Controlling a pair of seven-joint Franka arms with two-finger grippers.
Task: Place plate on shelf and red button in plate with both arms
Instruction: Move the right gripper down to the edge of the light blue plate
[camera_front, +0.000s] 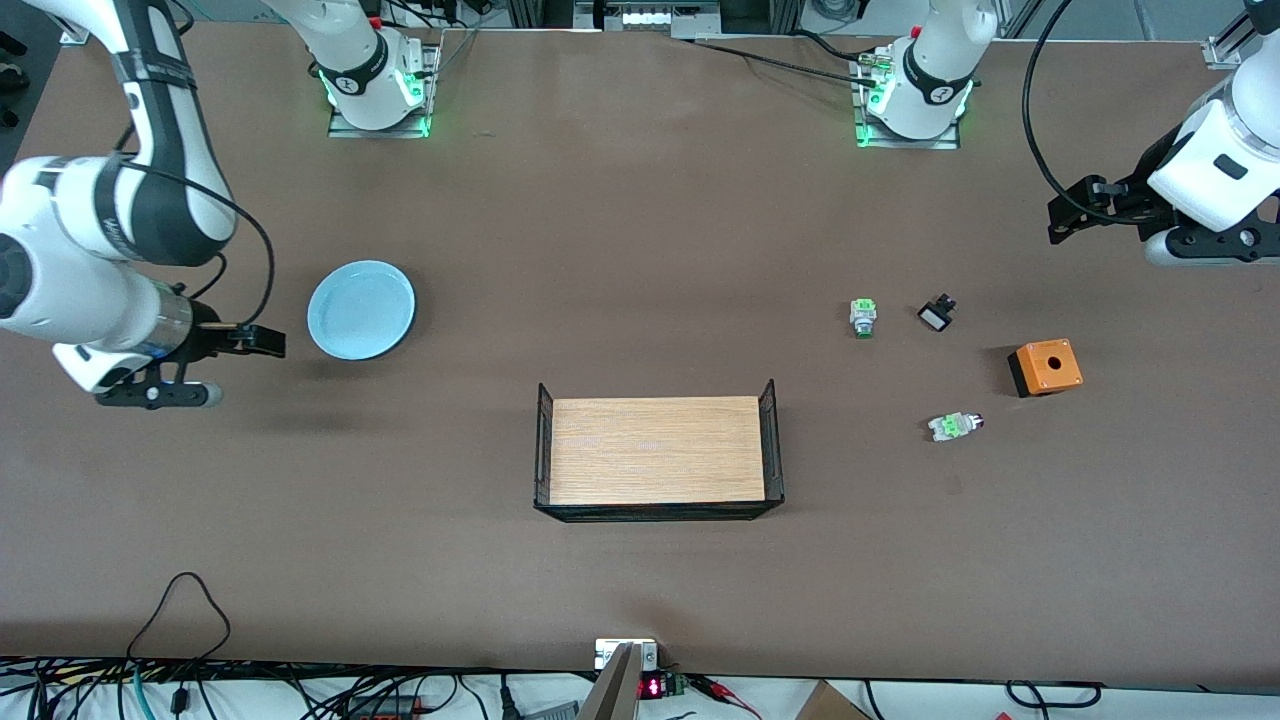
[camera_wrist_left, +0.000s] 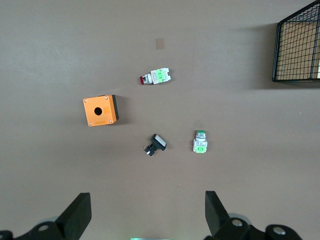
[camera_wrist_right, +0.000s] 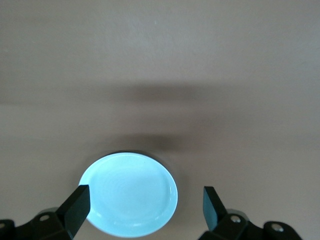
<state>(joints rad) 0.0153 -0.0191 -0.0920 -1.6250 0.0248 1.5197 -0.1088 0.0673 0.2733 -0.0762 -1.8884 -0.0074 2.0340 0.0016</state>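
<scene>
The light-blue plate (camera_front: 361, 309) lies on the table toward the right arm's end; it also shows in the right wrist view (camera_wrist_right: 125, 200). My right gripper (camera_front: 245, 342) hangs open and empty in the air beside the plate (camera_wrist_right: 145, 190). The red button (camera_front: 955, 426) lies on its side toward the left arm's end, its dark red cap pointing to that end; it also shows in the left wrist view (camera_wrist_left: 156, 77). My left gripper (camera_front: 1085, 205) is open and empty, high over the table edge at the left arm's end (camera_wrist_left: 147, 197).
A black wire tray with a wooden floor (camera_front: 657, 450) stands mid-table, also in the left wrist view (camera_wrist_left: 298, 50). An orange box (camera_front: 1045, 367), a green-tipped button (camera_front: 863, 317) and a black-and-white switch (camera_front: 937, 314) lie near the red button.
</scene>
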